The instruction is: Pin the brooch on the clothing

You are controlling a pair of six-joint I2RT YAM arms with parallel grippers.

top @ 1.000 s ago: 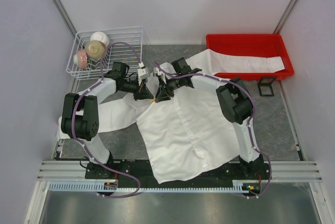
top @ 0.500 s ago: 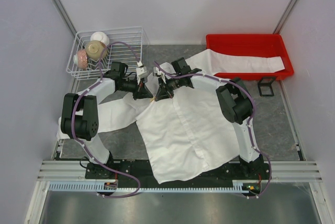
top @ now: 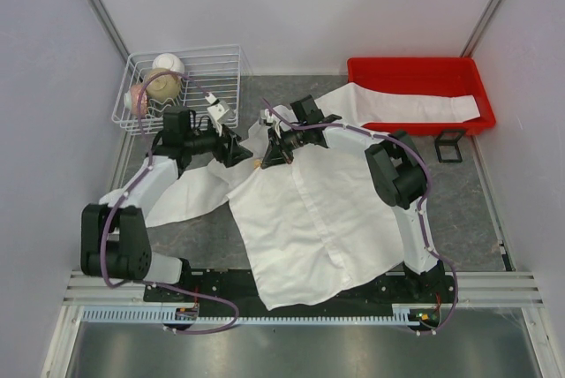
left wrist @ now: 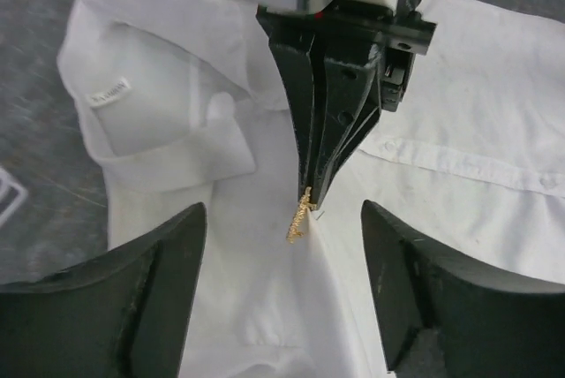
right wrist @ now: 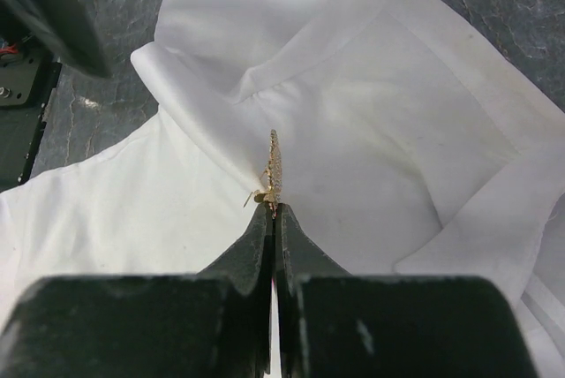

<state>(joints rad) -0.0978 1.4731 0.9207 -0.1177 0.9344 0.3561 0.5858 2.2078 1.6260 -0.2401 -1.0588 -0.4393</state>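
Pinning step: right fingers (right wrist: 252,250) pinch brooch (right wrist: 274,166) at shirt (right wrist: 371,131), toward far desk (top: 459,201) edge; left fingers (left wrist: 146,294) spread; next, judged, push pin through

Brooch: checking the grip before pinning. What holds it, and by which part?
The right gripper pinches the brooch by one end; the rest sticks out over the shirt. The left gripper is open and empty.

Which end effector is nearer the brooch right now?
Right. The right end effector is shut on the brooch, holding it at its fingertips over the shirt. The left end effector is open, facing the brooch from the side without touching it.
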